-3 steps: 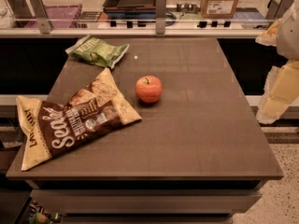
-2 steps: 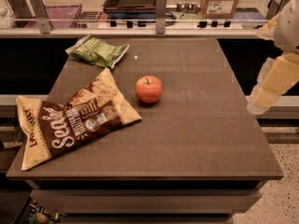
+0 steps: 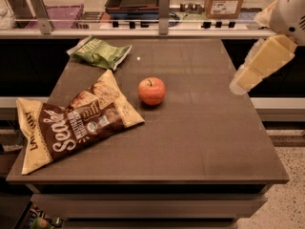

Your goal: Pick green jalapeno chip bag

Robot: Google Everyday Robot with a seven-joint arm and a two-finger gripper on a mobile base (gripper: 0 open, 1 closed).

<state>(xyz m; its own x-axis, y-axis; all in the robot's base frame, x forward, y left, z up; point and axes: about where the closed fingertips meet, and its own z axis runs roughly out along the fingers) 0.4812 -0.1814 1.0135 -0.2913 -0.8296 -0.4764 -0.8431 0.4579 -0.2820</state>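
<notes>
currently gripper (image 3: 242,81) at right edge of table (image 3: 200,142), raised, well apart from target; spread open. green jalapeno chip bag (image 3: 99,52) flat at far-left corner, untouched. apple (image 3: 152,90), brown sea salt bag (image 3: 71,123) nearer: likely distractors, reach must pass them.

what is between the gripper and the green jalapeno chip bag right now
Nothing visible blocks it. The gripper hangs by the right edge of the table; the green jalapeno chip bag lies near the far left corner, with bare surface between them. The apple sits just nearer the camera than that line.
</notes>
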